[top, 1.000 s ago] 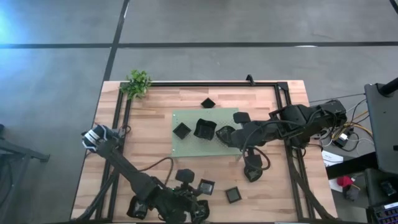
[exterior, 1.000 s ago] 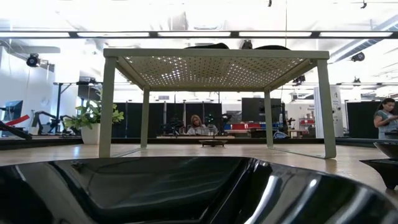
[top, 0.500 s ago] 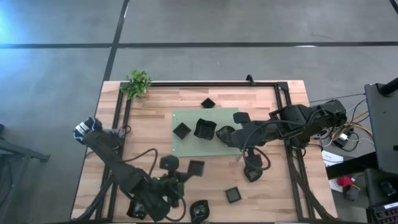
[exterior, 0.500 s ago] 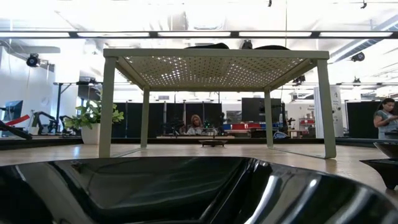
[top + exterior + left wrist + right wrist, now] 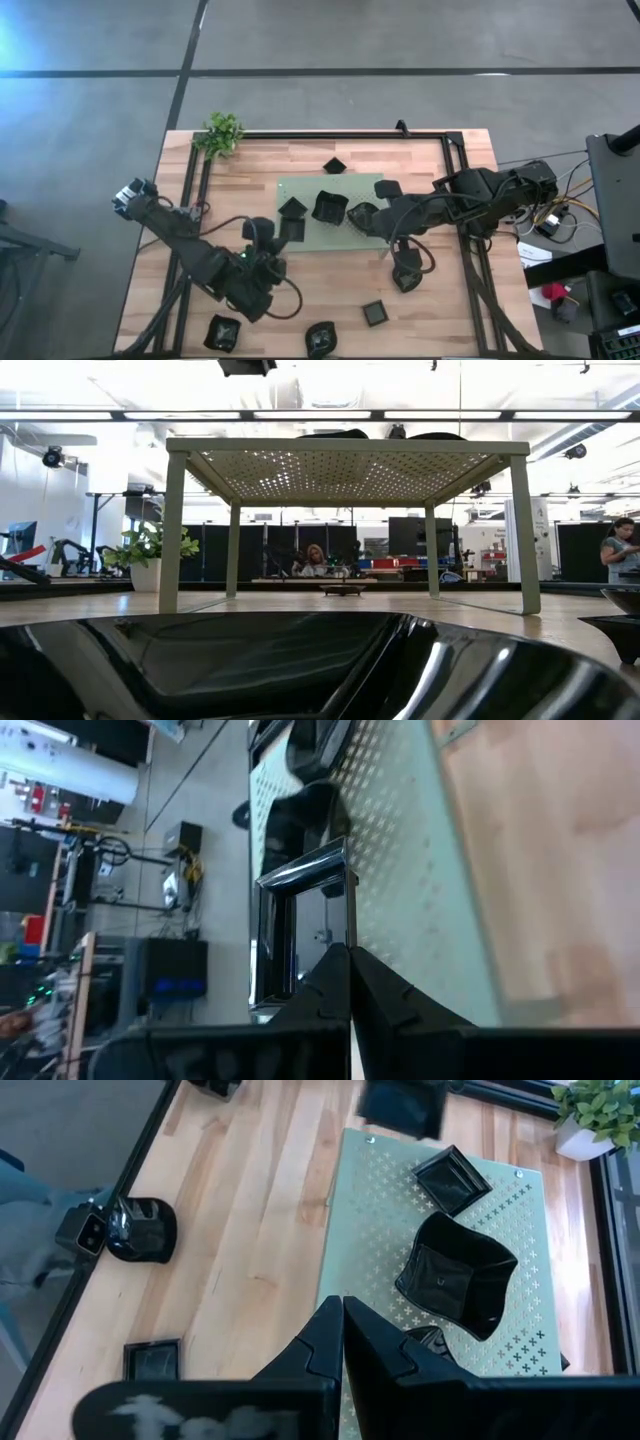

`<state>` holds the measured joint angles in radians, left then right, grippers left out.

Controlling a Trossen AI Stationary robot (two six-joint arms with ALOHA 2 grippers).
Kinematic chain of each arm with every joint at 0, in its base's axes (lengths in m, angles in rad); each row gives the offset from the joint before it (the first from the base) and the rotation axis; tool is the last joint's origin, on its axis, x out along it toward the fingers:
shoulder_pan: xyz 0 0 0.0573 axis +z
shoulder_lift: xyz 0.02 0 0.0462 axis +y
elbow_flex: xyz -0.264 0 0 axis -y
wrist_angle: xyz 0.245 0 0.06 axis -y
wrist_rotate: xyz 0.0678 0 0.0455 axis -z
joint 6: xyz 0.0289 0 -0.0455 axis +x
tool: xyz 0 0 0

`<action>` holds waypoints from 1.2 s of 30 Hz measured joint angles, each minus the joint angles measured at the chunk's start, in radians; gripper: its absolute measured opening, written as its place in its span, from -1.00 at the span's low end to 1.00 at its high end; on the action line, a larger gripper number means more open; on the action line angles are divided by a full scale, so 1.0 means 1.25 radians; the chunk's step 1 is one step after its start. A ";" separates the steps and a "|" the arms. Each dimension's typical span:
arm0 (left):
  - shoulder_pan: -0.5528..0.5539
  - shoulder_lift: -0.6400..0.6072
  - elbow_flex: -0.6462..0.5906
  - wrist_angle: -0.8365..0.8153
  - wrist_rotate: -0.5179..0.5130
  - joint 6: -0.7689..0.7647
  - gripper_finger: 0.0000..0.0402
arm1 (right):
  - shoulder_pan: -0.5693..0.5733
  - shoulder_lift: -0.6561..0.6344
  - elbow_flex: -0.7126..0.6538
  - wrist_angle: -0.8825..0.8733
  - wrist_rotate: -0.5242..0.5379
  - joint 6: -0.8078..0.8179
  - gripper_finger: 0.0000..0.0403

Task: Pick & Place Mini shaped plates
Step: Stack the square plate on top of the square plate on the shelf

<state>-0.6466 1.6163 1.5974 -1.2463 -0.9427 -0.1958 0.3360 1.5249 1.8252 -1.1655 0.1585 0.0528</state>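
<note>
My left gripper (image 5: 268,233) is shut on a small square black plate (image 5: 291,230), which it holds over the near left corner of the light green perforated mat (image 5: 370,183). Three black plates sit on the mat: a small square one (image 5: 292,207), a big scalloped one (image 5: 328,207) and a third (image 5: 360,214). One more plate (image 5: 334,166) lies on the table beyond the mat. My right gripper (image 5: 398,258) hovers shut over the mat's near right corner, touching nothing. My left gripper pinches the square plate by its rim (image 5: 350,925) on the side nearest the arm. The fingers (image 5: 330,985) come at it slanting from the table's near left. The plate (image 5: 300,935) is lifted clear above the mat, roughly level.
Three black plates lie along the near edge: a square one (image 5: 375,313), a scalloped one (image 5: 320,340) and one more (image 5: 222,330). A small plant (image 5: 221,132) stands at the far left corner. A black rail frame (image 5: 330,135) borders the table. In the low view, one plate (image 5: 250,660) fills the foreground.
My left gripper has carried the square plate from near the table's near edge toward the far edge and somewhat left, up to the mat's near left corner. It has stayed shut on the plate throughout.
</note>
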 joint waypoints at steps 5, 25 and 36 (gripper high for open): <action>0.023 -0.013 0.000 -0.018 0.001 -0.009 -1.00 | 0.000 0.000 0.000 0.001 0.000 0.000 -0.96; 0.069 -0.014 -0.082 -0.024 0.026 0.034 -1.00 | 0.000 0.000 0.000 0.002 0.000 -0.025 -0.96; 0.130 -0.020 -0.135 -0.015 0.019 0.084 -1.00 | 0.000 0.000 0.000 0.004 0.000 -0.024 -0.96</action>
<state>-0.4836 1.5912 1.4281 -1.2654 -0.9188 -0.0910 0.3359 1.5253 1.8252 -1.1610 0.1585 0.0227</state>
